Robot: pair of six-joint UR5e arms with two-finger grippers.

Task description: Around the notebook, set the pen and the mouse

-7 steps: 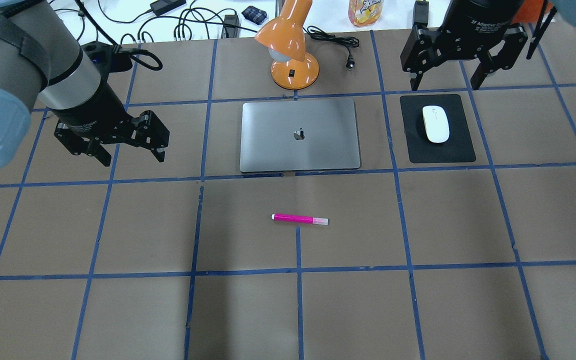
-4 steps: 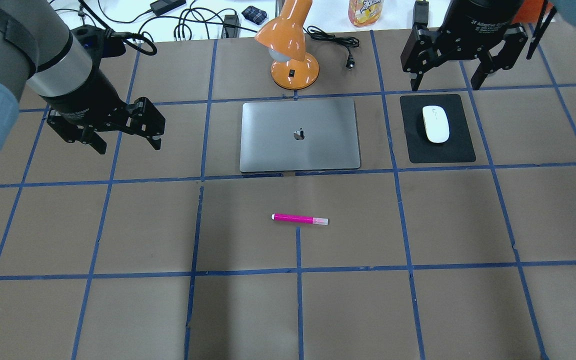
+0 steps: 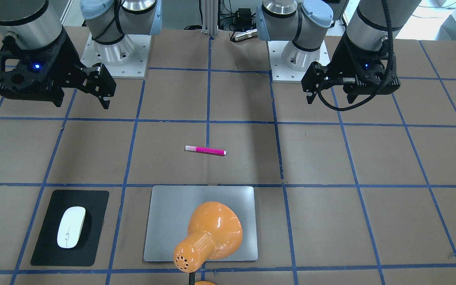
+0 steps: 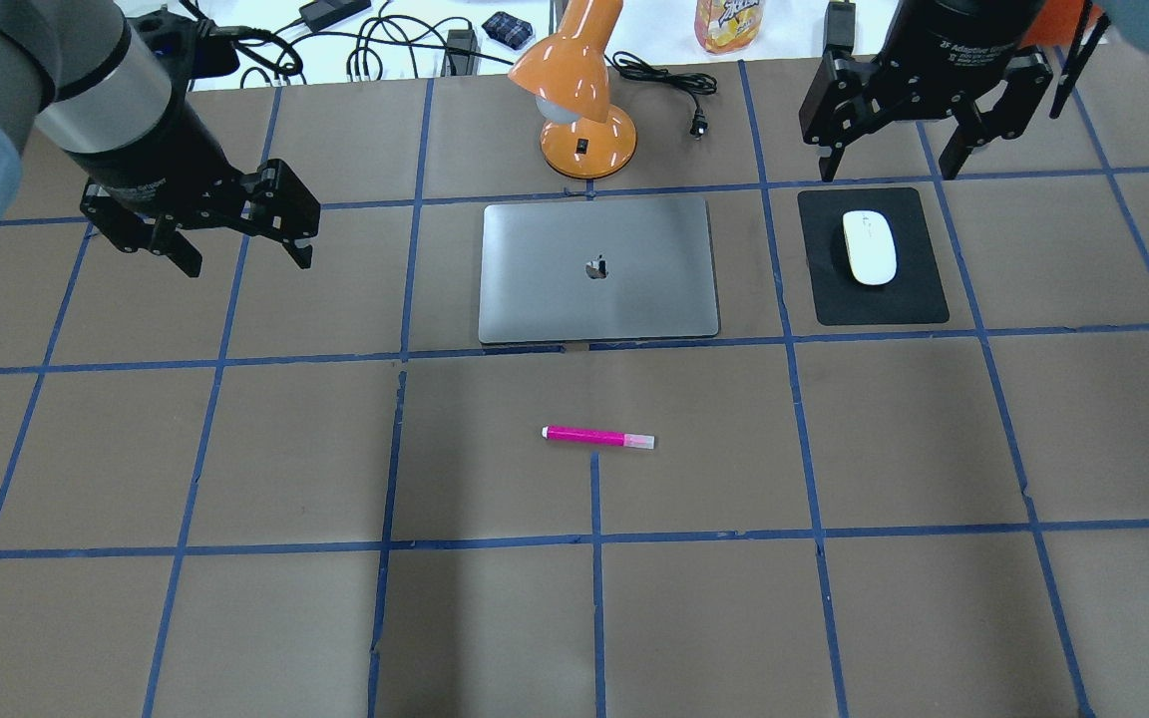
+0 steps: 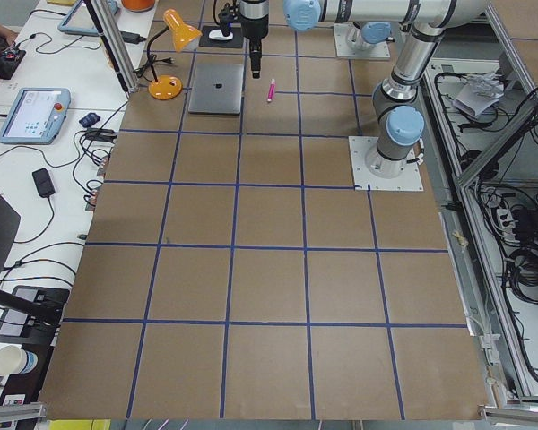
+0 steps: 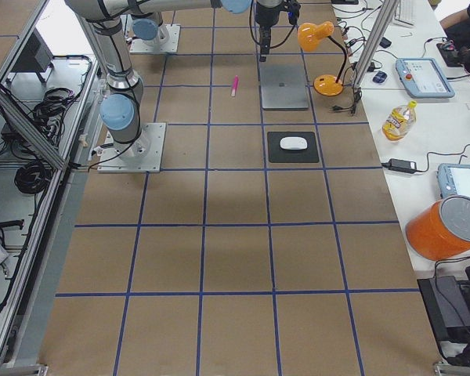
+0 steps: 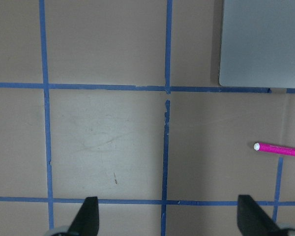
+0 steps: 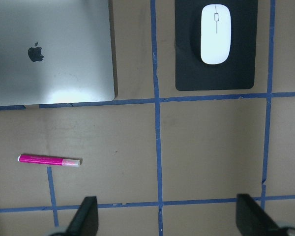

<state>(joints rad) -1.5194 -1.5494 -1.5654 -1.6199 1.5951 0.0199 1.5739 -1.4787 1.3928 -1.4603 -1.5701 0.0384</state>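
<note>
The silver-grey notebook (image 4: 597, 269) lies closed at the table's middle back. A magenta pen (image 4: 598, 437) rests on the brown surface in front of it, apart from it. The white mouse (image 4: 869, 247) sits on a black mat (image 4: 924, 289) to the notebook's right. My left gripper (image 4: 240, 254) hovers open and empty well left of the notebook. My right gripper (image 4: 889, 165) hangs open and empty just behind the mat. In the front-facing view the pen (image 3: 205, 150), mouse (image 3: 71, 227) and notebook (image 3: 164, 221) all show.
An orange desk lamp (image 4: 579, 100) stands right behind the notebook, its cord and plug (image 4: 697, 125) trailing to the right. Cables and a yellow bottle (image 4: 729, 25) sit on the white bench beyond the table's back edge. Blue tape lines grid the brown surface.
My left arm has drawn back and up toward the far left, its open gripper moving away from the table's front. The right arm, pen, mouse and notebook have not moved.
</note>
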